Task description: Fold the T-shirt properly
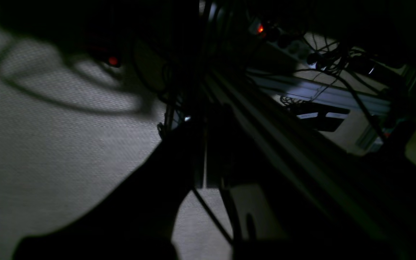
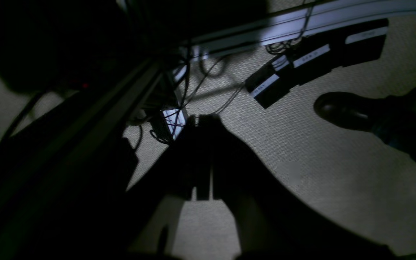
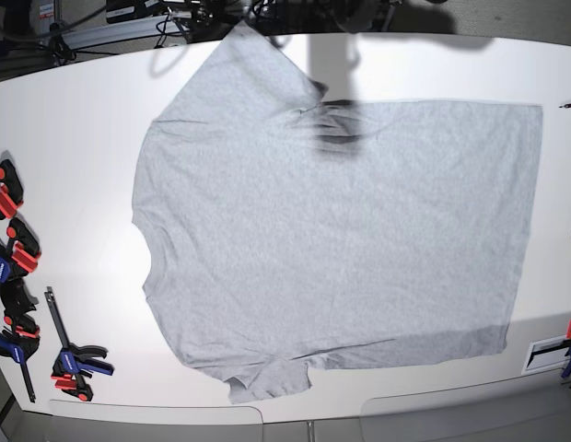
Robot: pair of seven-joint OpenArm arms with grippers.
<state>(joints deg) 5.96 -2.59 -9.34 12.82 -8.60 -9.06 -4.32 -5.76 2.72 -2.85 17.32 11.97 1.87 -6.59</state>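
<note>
STEP: no fold begun; light heather-grey cotton T-shirt (image 3: 341,239) lies flat across white surface (image 3: 74,138) | HANDS: left hand (image 1: 202,151), right hand (image 2: 204,159) closed, empty, off the surface | NEXT: reach a shirt edge, likely a sleeve.

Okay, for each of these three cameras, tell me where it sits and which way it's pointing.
Left wrist: on the left arm, facing down at carpet and cables under the table; dark left gripper, shut.
Right wrist: on the right arm, facing the floor; dark right gripper, shut, plus a black shoe.
Base: overhead, looking straight down on the T-shirt spread on the white table; no arm clearly shows.
Shared: both wrist views show the labelled black boxes on the floor.
</note>
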